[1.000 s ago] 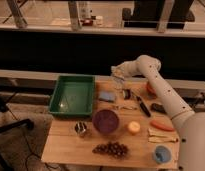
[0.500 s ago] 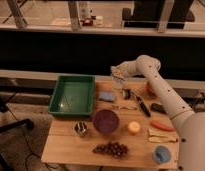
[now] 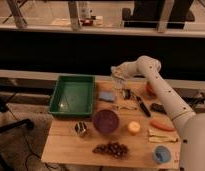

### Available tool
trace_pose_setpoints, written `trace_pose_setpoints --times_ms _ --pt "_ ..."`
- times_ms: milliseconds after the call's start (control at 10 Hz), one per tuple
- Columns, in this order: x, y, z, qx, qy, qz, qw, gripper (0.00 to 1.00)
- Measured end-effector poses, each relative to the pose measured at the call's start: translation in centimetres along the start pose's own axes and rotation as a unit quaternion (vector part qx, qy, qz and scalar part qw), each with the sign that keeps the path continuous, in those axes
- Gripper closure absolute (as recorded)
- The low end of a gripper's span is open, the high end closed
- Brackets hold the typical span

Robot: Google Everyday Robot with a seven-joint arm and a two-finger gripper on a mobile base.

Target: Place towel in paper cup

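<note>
Our gripper [image 3: 117,78] is opening above the table's [image 3: 71,145] far edge | grip unclear; we cannot tell | paper cup [image 3: 117,86] below; drop-in remains

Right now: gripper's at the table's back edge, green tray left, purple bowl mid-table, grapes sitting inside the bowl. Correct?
One error. The grapes are not in the purple bowl; in the camera view they lie on the table in front of it, near the front edge. The rest holds: the gripper is at the back edge and the green tray sits left.
</note>
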Motion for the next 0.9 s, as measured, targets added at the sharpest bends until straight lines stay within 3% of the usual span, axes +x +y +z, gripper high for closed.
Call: trace_pose_setpoints --times_ms 200,300,700,900 --pt "0.05 0.06 0.12 -0.002 0.002 0.005 1.0000 0.24" --pt "0.16 0.09 0.07 -0.002 0.003 0.006 1.0000 0.20" --pt "0.00 -0.06 0.06 -0.006 0.003 0.010 0.9999 0.23" --pt "0.82 0.60 0.00 -0.007 0.007 0.016 0.9998 0.40"
